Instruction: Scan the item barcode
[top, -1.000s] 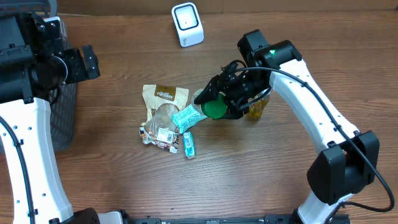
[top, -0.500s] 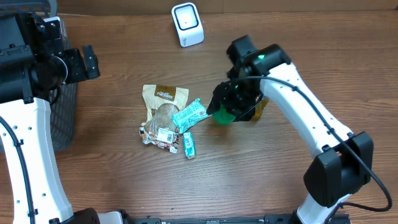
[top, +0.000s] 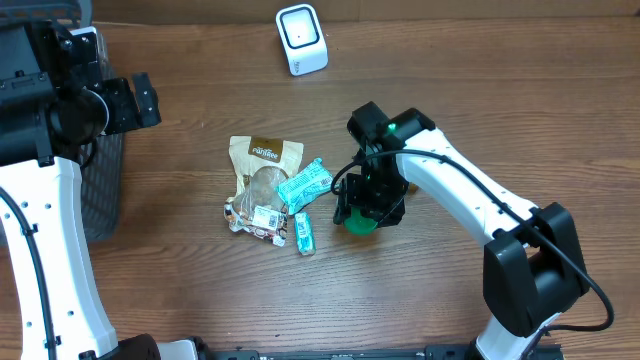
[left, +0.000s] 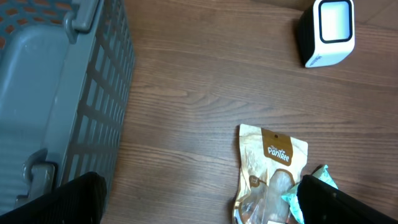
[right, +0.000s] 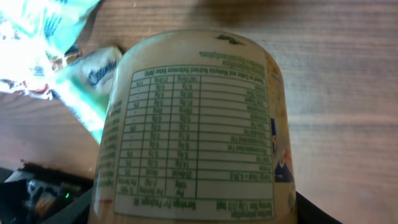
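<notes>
Beside the snack pile (top: 268, 190), R gripper (top: 368, 206), jaws clamped on bottle (right: 193, 124), has swung closer; L gripper (top: 143, 100) jaws wide apart.

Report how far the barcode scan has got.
Done: the right pincer grips the green-capped bottle. In hand: the bottle is beside the snack packets, its nutrition panel facing the wrist camera. Left: presenting its barcode to the white scanner.
</notes>
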